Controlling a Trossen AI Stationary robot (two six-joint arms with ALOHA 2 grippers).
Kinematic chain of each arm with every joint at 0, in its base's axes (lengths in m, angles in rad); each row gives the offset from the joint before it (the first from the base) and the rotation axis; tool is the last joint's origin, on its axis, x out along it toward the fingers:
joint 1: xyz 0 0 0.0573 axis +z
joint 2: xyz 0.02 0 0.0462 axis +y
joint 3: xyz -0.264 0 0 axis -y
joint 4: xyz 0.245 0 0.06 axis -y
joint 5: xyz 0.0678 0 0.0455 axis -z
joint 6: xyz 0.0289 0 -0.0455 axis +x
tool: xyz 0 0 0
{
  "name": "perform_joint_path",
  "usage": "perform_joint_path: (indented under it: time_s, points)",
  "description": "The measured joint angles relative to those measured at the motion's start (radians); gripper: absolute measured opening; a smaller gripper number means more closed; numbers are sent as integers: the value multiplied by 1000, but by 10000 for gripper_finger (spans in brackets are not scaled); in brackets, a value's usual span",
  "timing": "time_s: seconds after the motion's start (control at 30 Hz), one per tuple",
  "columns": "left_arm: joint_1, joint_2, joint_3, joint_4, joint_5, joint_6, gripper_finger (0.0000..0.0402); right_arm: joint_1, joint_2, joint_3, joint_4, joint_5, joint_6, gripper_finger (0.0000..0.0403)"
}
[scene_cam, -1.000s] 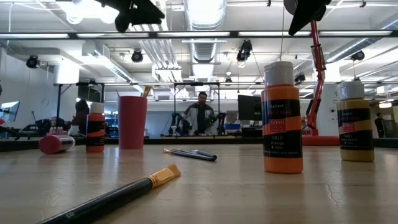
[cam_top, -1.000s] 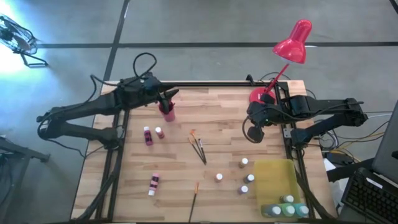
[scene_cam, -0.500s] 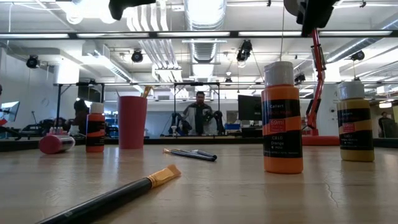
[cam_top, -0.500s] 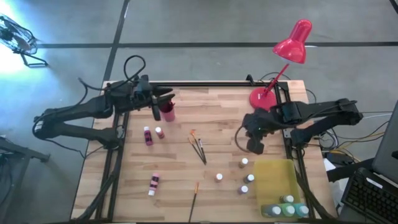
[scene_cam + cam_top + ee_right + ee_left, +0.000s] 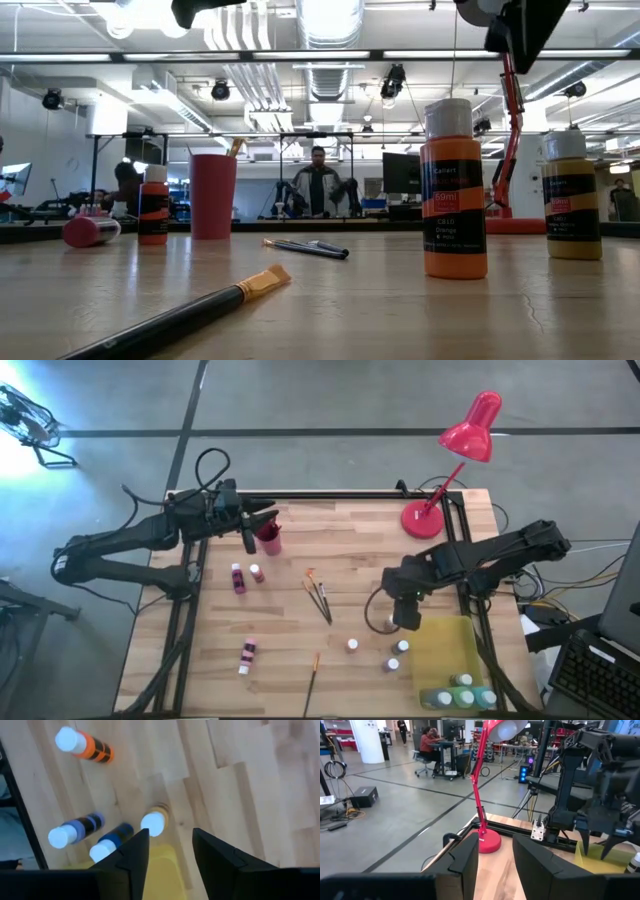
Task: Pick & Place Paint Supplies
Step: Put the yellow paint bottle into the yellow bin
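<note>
The right claw (image 5: 404, 622) hung parted and empty above the ochre paint bottle (image 5: 153, 821) at the worktop's (image 5: 350, 560) four o'clock. The left claw (image 5: 262, 520), seemingly empty with fingers parted, waited at eleven o'clock.

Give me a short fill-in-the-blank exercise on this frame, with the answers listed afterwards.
1. The desk lamp at the table's far corner is ____ in colour.
2. The right gripper hangs over the bottles beside the ____ tray.
3. The left gripper is next to a dark red ____ at the table's far edge.
4. The bottle nearest the low camera has an ____ body.

Missing words: red; yellow; cup; orange
</note>
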Motion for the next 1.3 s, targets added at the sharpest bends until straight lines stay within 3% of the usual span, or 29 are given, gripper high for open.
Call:
perform_joint_path:
  time_s: [0.53, 0.83, 1.3]
  points:
    - [0, 2, -1, -28, 0, 4, 126, 97, 118, 0, 40, 12, 3, 180]
    - [0, 4, -2, -46, 0, 4, 126, 97, 191, 0, 27, 11, 0, 159]
    - [0, 7, -2, -63, 0, 3, 126, 116, 189, -33, 28, 38, 26, 132]
